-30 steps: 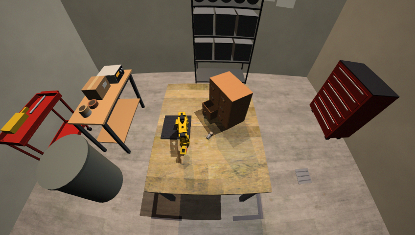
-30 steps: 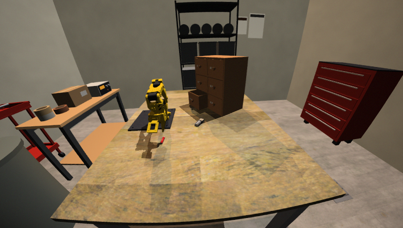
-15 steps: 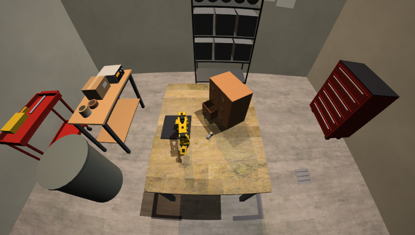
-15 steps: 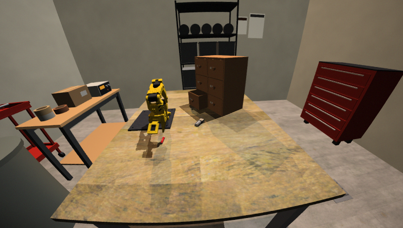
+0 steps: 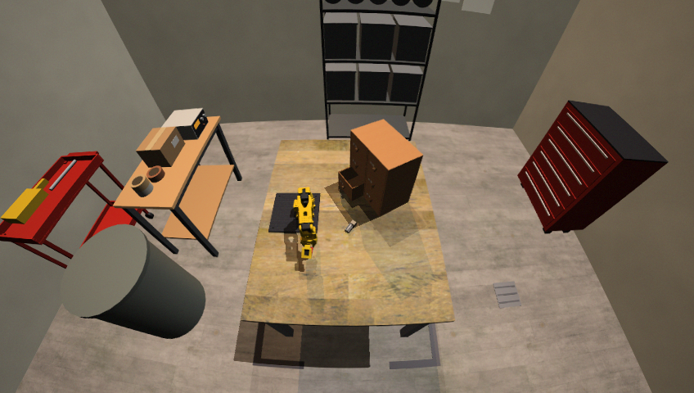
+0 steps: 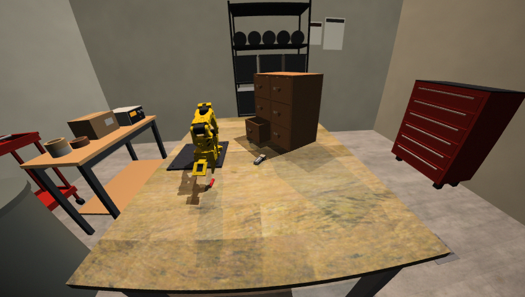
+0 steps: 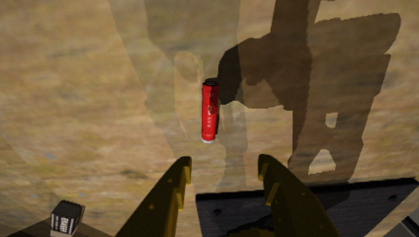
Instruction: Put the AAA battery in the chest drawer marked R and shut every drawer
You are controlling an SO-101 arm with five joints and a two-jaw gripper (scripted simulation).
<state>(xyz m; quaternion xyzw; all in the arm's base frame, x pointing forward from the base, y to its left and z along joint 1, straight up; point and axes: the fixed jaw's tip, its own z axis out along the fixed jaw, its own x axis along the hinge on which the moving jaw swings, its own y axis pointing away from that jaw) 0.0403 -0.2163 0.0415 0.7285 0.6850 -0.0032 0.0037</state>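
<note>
The AAA battery [image 7: 209, 111] is red with a black cap and a white end. It lies flat on the wooden table, just ahead of my fingertips, and also shows in the exterior view [image 6: 212, 181]. My gripper [image 7: 222, 165] hangs a little above the table and short of the battery, its fingers a small way apart with nothing between them [image 6: 203, 168]. The brown chest [image 5: 385, 165] stands upright at the back of the table. Its bottom-left drawer [image 6: 257, 129] is pulled out. I cannot read the drawer marks.
A small grey and black block [image 6: 259, 159] lies on the table between me and the chest, and shows at the lower left of the wrist view [image 7: 65, 217]. My arm stands on a black base mat [image 5: 292, 211].
</note>
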